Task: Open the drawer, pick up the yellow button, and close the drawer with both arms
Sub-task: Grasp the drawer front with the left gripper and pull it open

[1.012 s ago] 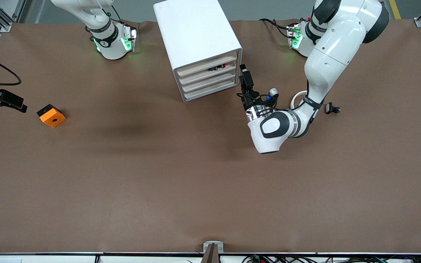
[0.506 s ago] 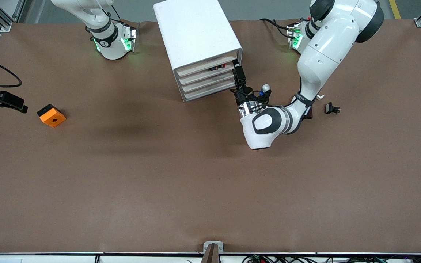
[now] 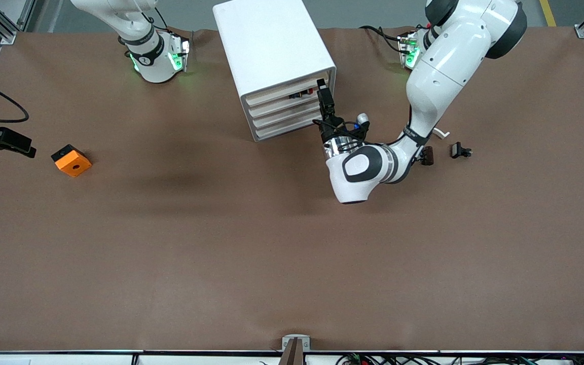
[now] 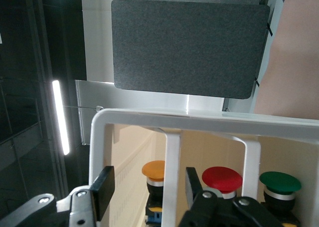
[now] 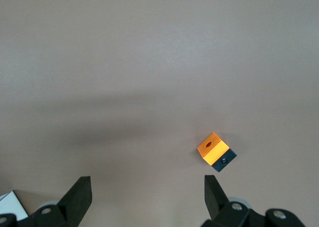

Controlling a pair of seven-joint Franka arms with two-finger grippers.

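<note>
The white cabinet [image 3: 271, 40] stands at the robots' edge of the table, its four drawer fronts [image 3: 284, 109] flush. My left gripper [image 3: 322, 85] is at the upper drawer fronts, at the end toward the left arm. In the left wrist view it [image 4: 148, 189] is open, its fingers [image 4: 103, 192] straddling a white bar [image 4: 173, 172] of the front. The orange-yellow button [image 4: 154, 169] sits inside, past that bar, between the fingers. My right gripper [image 3: 27, 148] waits open and empty over the table at the right arm's end, also seen in its own wrist view [image 5: 147, 199].
A red button [image 4: 222, 178] and a green one [image 4: 280, 182] sit beside the orange-yellow one. The orange cube [image 3: 71, 160] lies below my right gripper, also in its wrist view [image 5: 213, 148]. Two small black clips [image 3: 460, 150] [image 3: 428, 155] lie near the left arm.
My left gripper has moved from beside the cabinet up to its upper drawer fronts, toward the right arm's end. The right arm has not moved.
</note>
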